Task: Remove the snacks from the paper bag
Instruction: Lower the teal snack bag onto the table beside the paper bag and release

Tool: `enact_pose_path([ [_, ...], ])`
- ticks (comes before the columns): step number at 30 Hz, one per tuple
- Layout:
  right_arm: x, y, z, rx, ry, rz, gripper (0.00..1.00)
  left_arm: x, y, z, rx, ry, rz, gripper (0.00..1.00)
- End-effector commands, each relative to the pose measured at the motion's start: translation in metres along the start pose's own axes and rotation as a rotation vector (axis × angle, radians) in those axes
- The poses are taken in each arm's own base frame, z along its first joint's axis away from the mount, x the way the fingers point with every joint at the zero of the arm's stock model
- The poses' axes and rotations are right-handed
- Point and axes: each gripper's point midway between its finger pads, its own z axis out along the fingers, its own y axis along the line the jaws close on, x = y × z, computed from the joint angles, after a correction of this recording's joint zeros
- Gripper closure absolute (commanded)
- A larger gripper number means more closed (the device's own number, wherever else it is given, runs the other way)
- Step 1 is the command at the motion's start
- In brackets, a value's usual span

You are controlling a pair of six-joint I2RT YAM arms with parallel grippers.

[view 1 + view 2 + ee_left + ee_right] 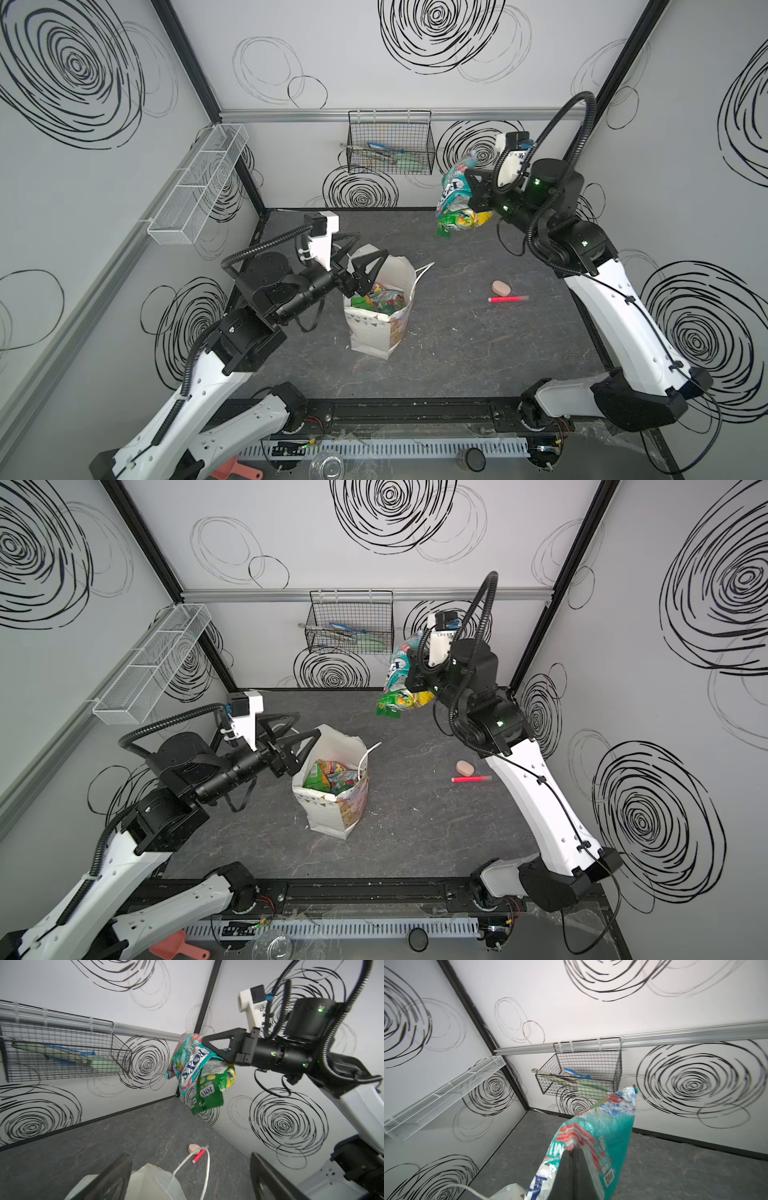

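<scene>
A teal packet (455, 187), crinkled and lettered FOX'S, is pinched in the closed right jaws, high above the counter (457, 345). A green packet (453, 222) and a yellow packet (484, 217) hang bunched just beneath those jaws. The bag (380, 328), white with pastel triangles, stands upright on the counter, mouth open, its rim below the wide-spread left jaws. More packets (376, 299), green and multicoloured, lie inside it.
</scene>
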Motion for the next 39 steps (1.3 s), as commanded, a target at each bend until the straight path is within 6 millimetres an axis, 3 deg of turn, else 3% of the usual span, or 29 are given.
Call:
enact_pose_path([
  [1, -0.021, -0.02, -0.018, 0.011, -0.098, 0.049, 1.0, 0.01, -0.027, -0.001, 0.091, 0.019, 0.06, 0.08],
  [4, -0.006, -0.048, -0.021, 0.058, -0.079, 0.077, 1.0, 0.033, -0.041, 0.0, 0.127, 0.075, 0.093, 0.06],
  [8, 0.03, -0.073, -0.016, 0.08, -0.026, 0.126, 1.0, 0.063, -0.058, -0.002, 0.165, 0.159, 0.13, 0.02],
  [18, 0.172, -0.108, 0.027, 0.077, 0.21, 0.224, 1.0, 0.111, -0.076, -0.016, 0.182, 0.317, 0.175, 0.04],
  [24, 0.259, -0.13, 0.045, 0.103, 0.348, 0.277, 1.0, 0.132, -0.046, -0.025, 0.039, 0.404, 0.208, 0.04],
  [31, 0.338, -0.151, 0.05, 0.167, 0.502, 0.335, 1.0, 0.129, -0.017, -0.036, -0.098, 0.408, 0.281, 0.04],
  [35, 0.375, -0.162, 0.05, 0.213, 0.597, 0.342, 0.83, 0.118, -0.001, -0.036, -0.141, 0.407, 0.337, 0.04],
  [39, 0.379, -0.17, 0.05, 0.255, 0.605, 0.343, 0.66, 0.108, 0.018, -0.028, -0.142, 0.372, 0.341, 0.04],
])
